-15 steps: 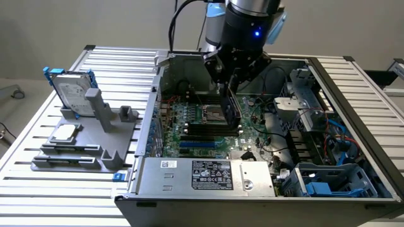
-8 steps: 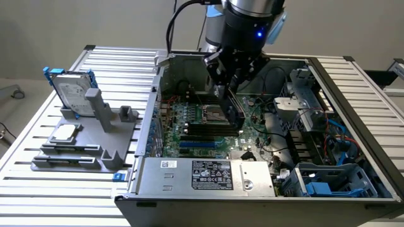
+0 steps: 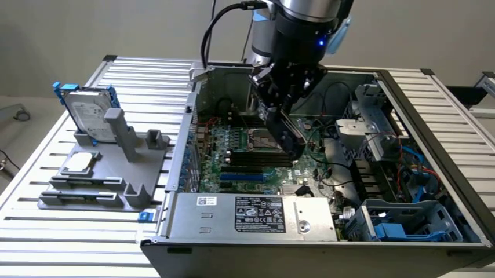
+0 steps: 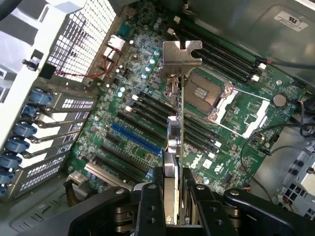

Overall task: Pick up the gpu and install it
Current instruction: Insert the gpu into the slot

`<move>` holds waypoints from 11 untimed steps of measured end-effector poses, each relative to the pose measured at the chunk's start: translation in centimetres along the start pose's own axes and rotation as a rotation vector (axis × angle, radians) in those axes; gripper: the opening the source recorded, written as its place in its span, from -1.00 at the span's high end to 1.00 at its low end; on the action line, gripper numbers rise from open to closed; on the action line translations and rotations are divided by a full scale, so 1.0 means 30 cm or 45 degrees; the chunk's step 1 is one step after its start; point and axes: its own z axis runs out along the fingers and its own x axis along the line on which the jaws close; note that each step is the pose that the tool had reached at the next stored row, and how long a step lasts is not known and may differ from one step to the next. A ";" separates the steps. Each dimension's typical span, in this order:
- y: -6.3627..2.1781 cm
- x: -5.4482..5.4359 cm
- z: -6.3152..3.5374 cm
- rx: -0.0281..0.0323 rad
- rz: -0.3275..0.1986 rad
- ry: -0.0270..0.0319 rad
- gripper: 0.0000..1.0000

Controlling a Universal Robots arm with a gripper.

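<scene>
My gripper (image 3: 280, 110) is shut on the gpu (image 3: 288, 139), a thin dark card hanging edge-down inside the open computer case (image 3: 201, 87), over the green motherboard (image 3: 232, 147). In the wrist view the gpu (image 4: 175, 137) stands edge-on between the black fingers (image 4: 149, 201), and my gripper (image 4: 173, 209) clamps its near end. The silver end bracket (image 4: 181, 54) is at the card's far end. The card hovers over the black slots beside the CPU socket (image 4: 219, 98). A blue slot (image 4: 136, 139) lies a little to one side. I cannot tell whether the card touches the board.
On the exterior view's left, a grey stand (image 3: 116, 168) holds an upright silver hard drive with blue rails (image 3: 89, 110) and a small flat CPU (image 3: 80, 163). The power supply (image 3: 255, 214) sits at the case front. Cables and blue drive cages (image 3: 410, 223) fill the exterior view's right.
</scene>
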 end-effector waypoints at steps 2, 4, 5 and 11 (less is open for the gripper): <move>0.000 0.000 0.001 0.0031 -0.046 0.0019 0.47; 0.000 0.000 0.003 0.0060 -0.092 0.0035 0.47; 0.000 0.000 0.004 0.0075 -0.116 0.0044 0.47; 0.000 0.000 0.008 0.0166 -0.255 0.0096 0.47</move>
